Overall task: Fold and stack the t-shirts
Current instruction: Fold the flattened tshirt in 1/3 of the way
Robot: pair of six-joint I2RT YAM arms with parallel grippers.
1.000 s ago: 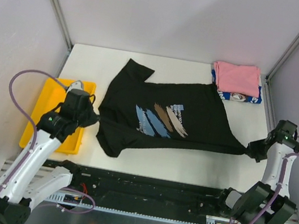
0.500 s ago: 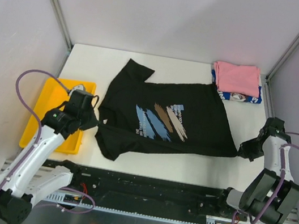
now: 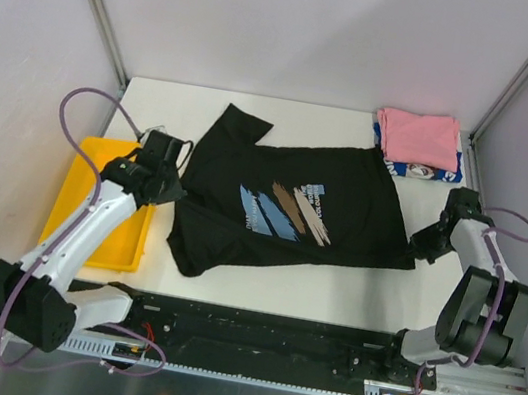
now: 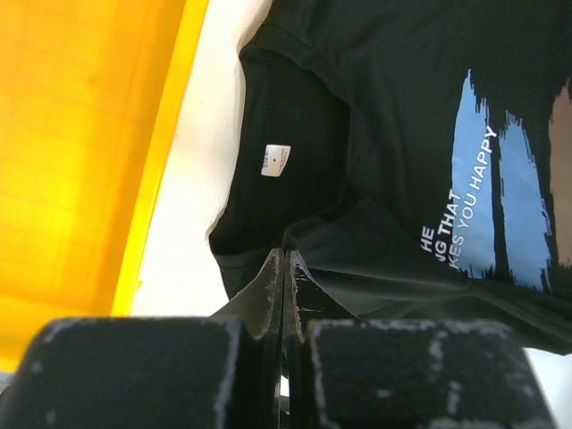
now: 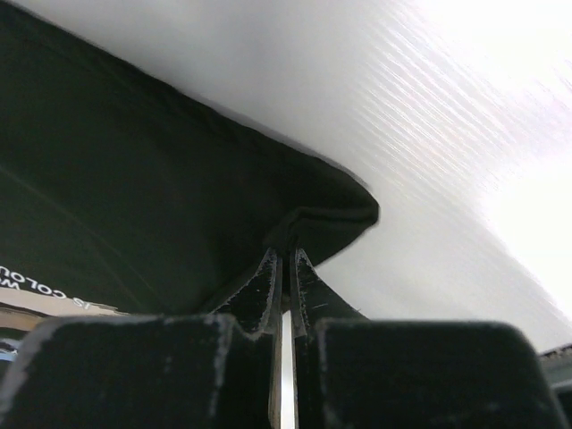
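The black t-shirt [image 3: 288,207] with blue, brown and cream brush strokes lies spread across the middle of the white table, its lower edge folded up. My left gripper [image 3: 173,185] is shut on the shirt's collar-side edge, seen in the left wrist view [image 4: 284,259] beside the neck label. My right gripper [image 3: 420,246] is shut on the shirt's hem corner, pinched in the right wrist view [image 5: 284,255]. A folded pink t-shirt [image 3: 418,138] sits on a folded blue-and-white t-shirt [image 3: 430,172] at the back right.
A yellow plastic tray [image 3: 118,224] lies at the table's left side under my left arm; it also shows in the left wrist view [image 4: 80,152]. Purple walls and metal posts enclose the table. A black rail runs along the near edge.
Both grippers moved away from me, toward the back of the table, carrying the shirt's collar side and hem corner with them. The lower part of the shirt has kept much the same shape.
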